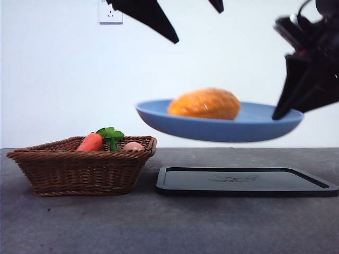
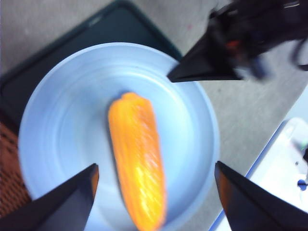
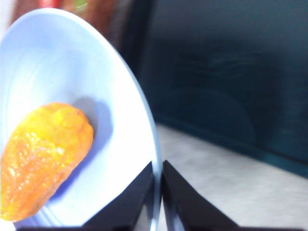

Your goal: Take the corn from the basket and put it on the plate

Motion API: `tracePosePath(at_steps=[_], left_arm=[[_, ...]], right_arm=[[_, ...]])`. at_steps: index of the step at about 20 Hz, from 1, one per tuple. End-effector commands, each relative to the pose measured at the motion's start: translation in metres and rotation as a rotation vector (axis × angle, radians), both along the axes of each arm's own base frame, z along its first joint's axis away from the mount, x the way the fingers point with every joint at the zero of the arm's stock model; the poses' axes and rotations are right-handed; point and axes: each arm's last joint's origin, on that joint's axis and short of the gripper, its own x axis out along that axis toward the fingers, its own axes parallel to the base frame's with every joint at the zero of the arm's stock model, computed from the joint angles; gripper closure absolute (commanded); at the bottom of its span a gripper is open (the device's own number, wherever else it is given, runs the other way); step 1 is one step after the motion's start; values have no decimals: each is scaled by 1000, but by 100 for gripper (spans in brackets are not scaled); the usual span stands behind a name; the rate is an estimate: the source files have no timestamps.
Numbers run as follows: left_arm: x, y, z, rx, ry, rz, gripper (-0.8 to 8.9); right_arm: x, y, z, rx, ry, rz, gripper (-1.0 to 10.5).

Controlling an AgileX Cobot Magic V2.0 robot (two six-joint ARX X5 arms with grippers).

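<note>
The light-blue plate (image 1: 254, 128) hangs in the air above the black tray, tilted slightly. My right gripper (image 1: 283, 110) is shut on its right rim; the right wrist view shows the jaws (image 3: 158, 168) pinching the plate's (image 3: 57, 57) edge. The yellow-orange corn (image 1: 204, 103) lies on the plate, also seen as corn (image 2: 137, 159) and corn (image 3: 43, 159). My left gripper (image 1: 198, 26) is open, empty, high above the plate (image 2: 62, 125), its jaws on either side of the corn without touching it. The wicker basket (image 1: 79, 166) stands on the table at the left.
In the basket lie a red-orange carrot (image 1: 91, 143) with green leaves and a tan egg (image 1: 132, 146). A flat black tray (image 1: 243, 182) lies on the grey table directly under the plate. A white, blue-edged object (image 2: 276, 178) sits beyond the table edge.
</note>
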Motion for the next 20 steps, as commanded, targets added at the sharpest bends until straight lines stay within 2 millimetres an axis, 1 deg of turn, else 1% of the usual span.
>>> tracePosePath(at_steps=[1, 4, 7, 10, 12, 16, 20], left_arm=[[-2, -1, 9, -19, -26, -11, 422], [-2, 0, 8, -9, -18, -11, 422], [-2, 0, 8, -8, -17, -11, 422], [-2, 0, 9, -13, -20, -11, 422], [-2, 0, 9, -12, -19, -9, 422], [-2, 0, 9, -13, -17, -8, 422], [-2, 0, 9, -13, -18, -8, 422]], right_arm=[[16, -9, -6, 6, -2, -37, 944], [37, -21, -21, -3, 21, -79, 944], [60, -30, -31, -10, 45, -103, 944], [82, -33, -41, -16, 65, -107, 944], [92, -33, -48, -18, 78, -105, 944], [98, -33, -63, -25, 106, -98, 944], [99, -33, -63, -32, 86, -98, 944]])
